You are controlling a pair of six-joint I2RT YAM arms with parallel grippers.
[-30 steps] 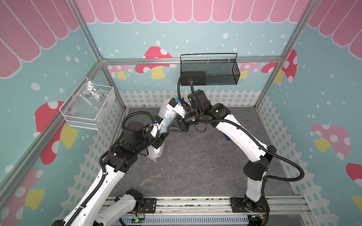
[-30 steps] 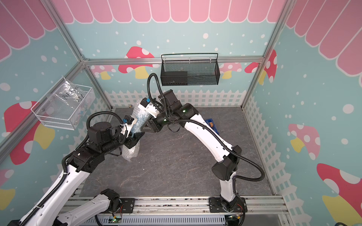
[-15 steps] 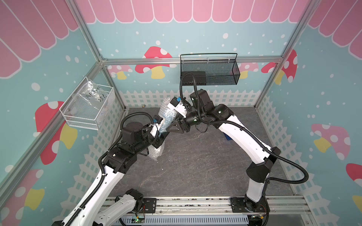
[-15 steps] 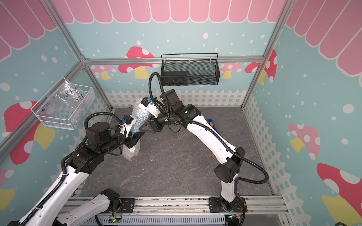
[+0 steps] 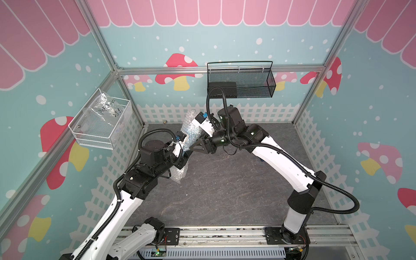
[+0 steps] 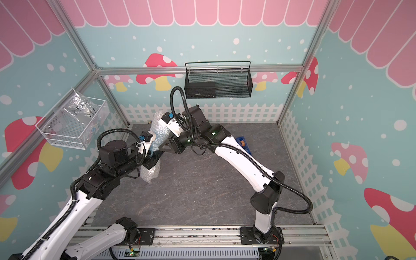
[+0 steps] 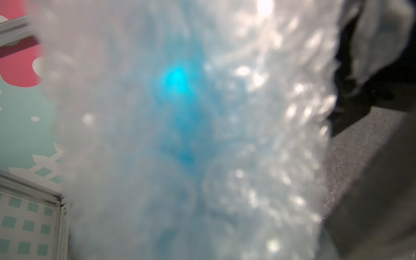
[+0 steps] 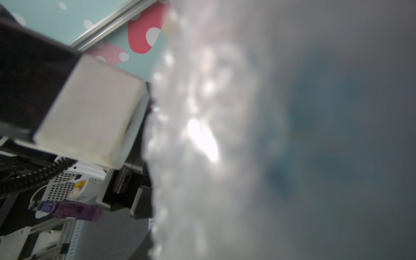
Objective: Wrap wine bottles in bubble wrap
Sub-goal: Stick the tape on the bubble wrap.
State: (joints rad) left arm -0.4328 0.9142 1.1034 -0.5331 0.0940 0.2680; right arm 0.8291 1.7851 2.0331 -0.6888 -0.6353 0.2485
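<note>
**Obs:** Where is the bottle?

**Op:** Inside the roll. I see the bubble wrap [image 5: 191, 132] as a tilted tube, raised over the bench [image 5: 225, 191] near the back left corner. The upper end leans toward the back wall [image 5: 225, 45] and a loose tail hangs low. Whether the tail touches the bench, I can't tell. The wine bottle [image 7: 177, 99] shows only as a blue glow through the plastic in my left wrist view. Cap and label are hidden.

**Obs:** Who has it?

**Op:** My left pincer [image 5: 183, 158] looks clamped across the lower half of the wrap, bottle inside the bite, I judge. That grip carries the weight and stops the roll unwinding. My right pincer [image 5: 195, 147] points into the roll's side just above it. Spread or pinching, I cannot tell: its tips are lost against the plastic, and its wrist view is mostly blurred bubbles.

**Obs:** Why in the air?

**Op:** My guess is that, lifted, both arms can reach round the tube and tuck the free flap. Flat on the bench, the underside is shut off.

**Obs:** Stage?

**Op:** Bottle covered, ends open, nothing sealed. A blue tape dispenser [image 6: 243, 144] lies on the bench behind the right arm, well apart. Risk: the plastic is slick, so the bottle could slide out the low end if the left grip loosens.
</note>
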